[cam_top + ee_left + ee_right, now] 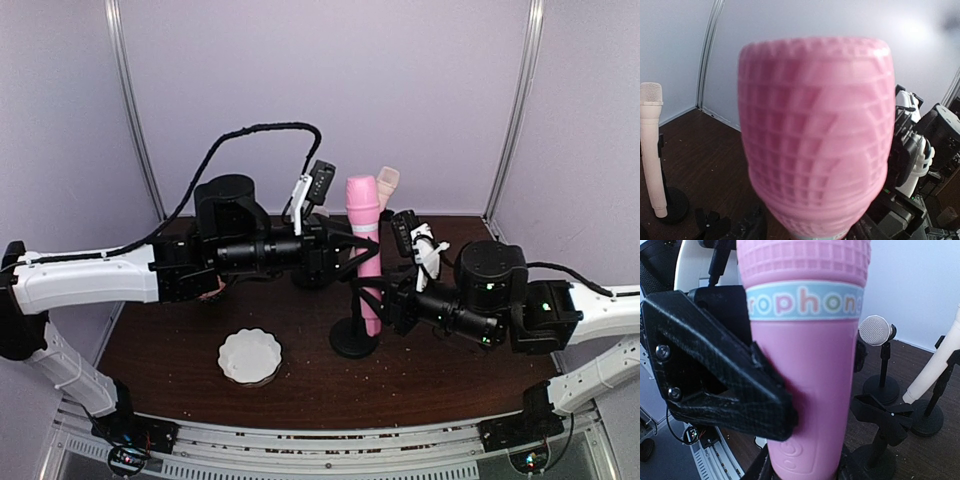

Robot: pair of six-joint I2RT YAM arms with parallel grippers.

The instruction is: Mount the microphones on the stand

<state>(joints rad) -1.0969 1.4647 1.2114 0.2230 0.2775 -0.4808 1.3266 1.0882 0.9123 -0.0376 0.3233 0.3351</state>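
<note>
Jaws first: my right jaws are clamped on the lower shaft of the pink microphone (810, 390), holding it upright above the dark surface (160, 340). Of the left jaws I see one black finger (730, 400) lying flat against the shaft just under the lettered band. Its partner is hidden behind, so I cannot tell whether that side grips or merely touches. Near the shaft stands the empty clip (883, 416) of a stand, apart from the microphone, so I judge this one not yet seated. Farther back, a cream microphone (932, 367) leans in its own stand, and a mesh-headed microphone (875, 330) sits in a third. By my reckoning two are attached, and the pink one remains to be pressed into its clip and released.
</note>
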